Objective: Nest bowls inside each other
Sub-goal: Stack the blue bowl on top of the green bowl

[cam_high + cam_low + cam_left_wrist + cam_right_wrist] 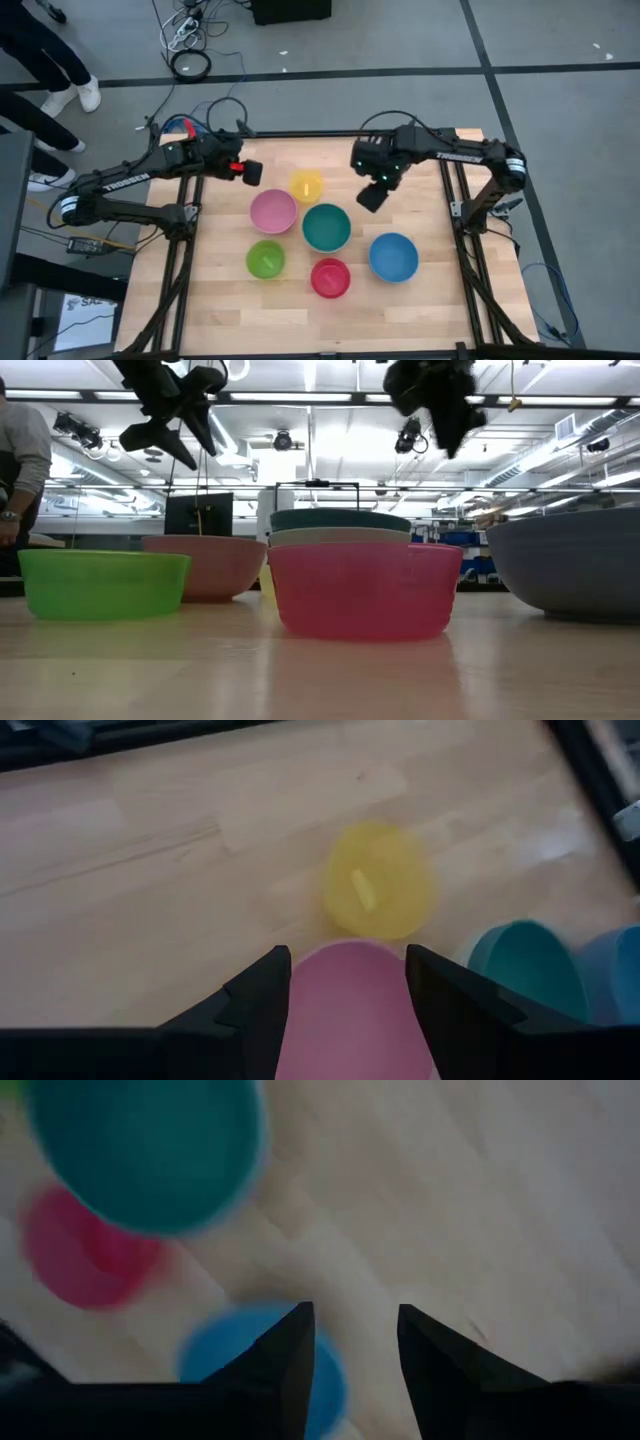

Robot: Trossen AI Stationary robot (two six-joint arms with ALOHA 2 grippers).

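Six bowls stand on their bases on the wooden table (220,310): yellow (306,186), pink (272,211), teal (326,227), lime green (265,259), red (330,277) and blue (393,257). In the low view a pale band (340,537) shows under the teal rim (340,520); whether it is a white bowl around the teal one I cannot tell. My left gripper (250,172) hangs open in the air beyond the pink bowl (350,1010), slanting down. My right gripper (372,195) hangs open, pointing down, high over bare table between the teal (150,1150) and blue (250,1365) bowls.
A black frame rail (300,133) runs along the table's far edge, and side rails (455,230) run beside both arms. Bare wood lies near the front edge. A person's shoes (75,97) show on the floor beyond the far left; a person stands at the low view's left (20,470).
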